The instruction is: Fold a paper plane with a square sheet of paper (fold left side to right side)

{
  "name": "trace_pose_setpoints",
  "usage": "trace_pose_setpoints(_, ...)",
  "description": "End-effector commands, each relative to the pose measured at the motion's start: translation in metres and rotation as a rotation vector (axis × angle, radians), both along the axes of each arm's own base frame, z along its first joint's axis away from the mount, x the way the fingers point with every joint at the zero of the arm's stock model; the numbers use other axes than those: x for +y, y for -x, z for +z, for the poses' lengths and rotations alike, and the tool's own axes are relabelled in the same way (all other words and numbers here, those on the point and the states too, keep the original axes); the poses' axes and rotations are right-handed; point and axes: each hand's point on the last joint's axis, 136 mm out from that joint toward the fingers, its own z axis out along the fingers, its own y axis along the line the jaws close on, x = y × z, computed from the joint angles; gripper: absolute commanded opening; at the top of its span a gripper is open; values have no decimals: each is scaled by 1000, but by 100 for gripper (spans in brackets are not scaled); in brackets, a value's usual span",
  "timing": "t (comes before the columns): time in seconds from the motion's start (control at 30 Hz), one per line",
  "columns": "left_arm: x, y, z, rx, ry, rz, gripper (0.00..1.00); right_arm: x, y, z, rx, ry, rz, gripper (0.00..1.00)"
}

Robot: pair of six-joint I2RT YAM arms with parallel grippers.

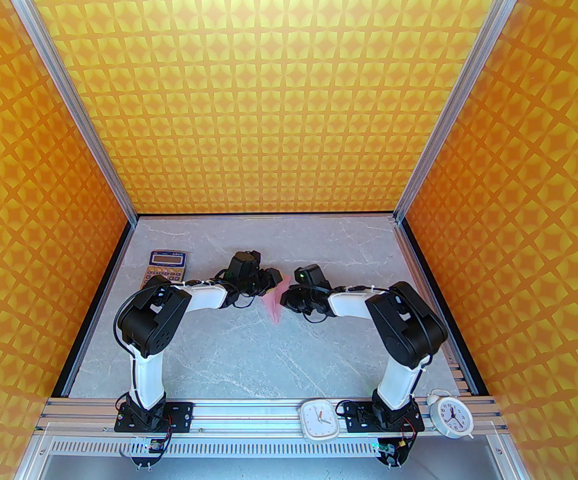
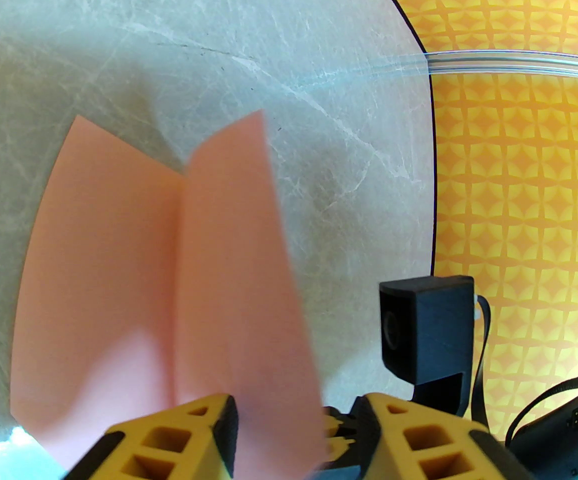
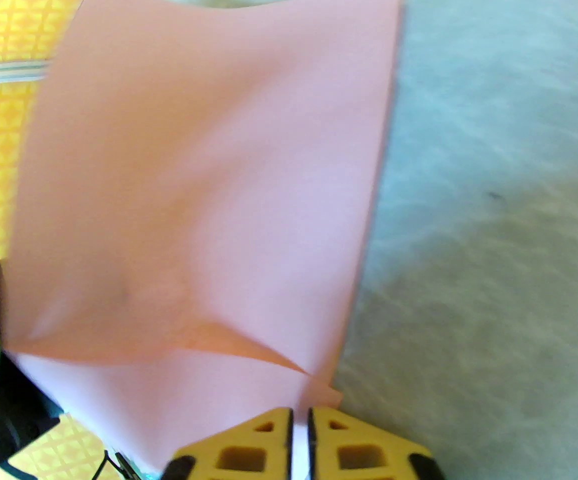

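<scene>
Square sheet of paper (image 1: 274,304) is part-folded and raised mid-worktop (image 1: 249,353) between both hands. Right hand (image 3: 300,418): fingers almost together, pinching one sheet corner. Left hand (image 2: 299,428): jaws roughly half apart, a raised flap standing between them, unclamped.

Noted near the worktop's far left corner: calculator (image 1: 165,268). At mid-worktop, between left gripper (image 1: 272,279) and right gripper (image 1: 285,298): square sheet of paper (image 1: 273,309). On the rail along the near edge: square clock (image 1: 319,420) right of centre, round clock (image 1: 450,415) by the right corner.
</scene>
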Motion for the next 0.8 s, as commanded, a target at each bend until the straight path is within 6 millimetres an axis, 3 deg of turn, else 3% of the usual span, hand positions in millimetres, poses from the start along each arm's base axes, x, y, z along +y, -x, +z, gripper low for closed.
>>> trace_pose_setpoints(0.0,-5,0,-2,0,-12,-26,44,0,-11,27,-83,-85,-33,18)
trace_pose_setpoints(0.1,-5,-1,-2,0,-12,-24,44,2,-14,36,-106,-116,-29,19)
trace_pose_setpoints(0.33,-3,-1,5,-17,-23,-24,44,9,-9,10,-22,-113,2,13)
trace_pose_setpoints(0.77,21,15,-8,-75,-195,-97,46,10,-11,4,-1,-84,13,16)
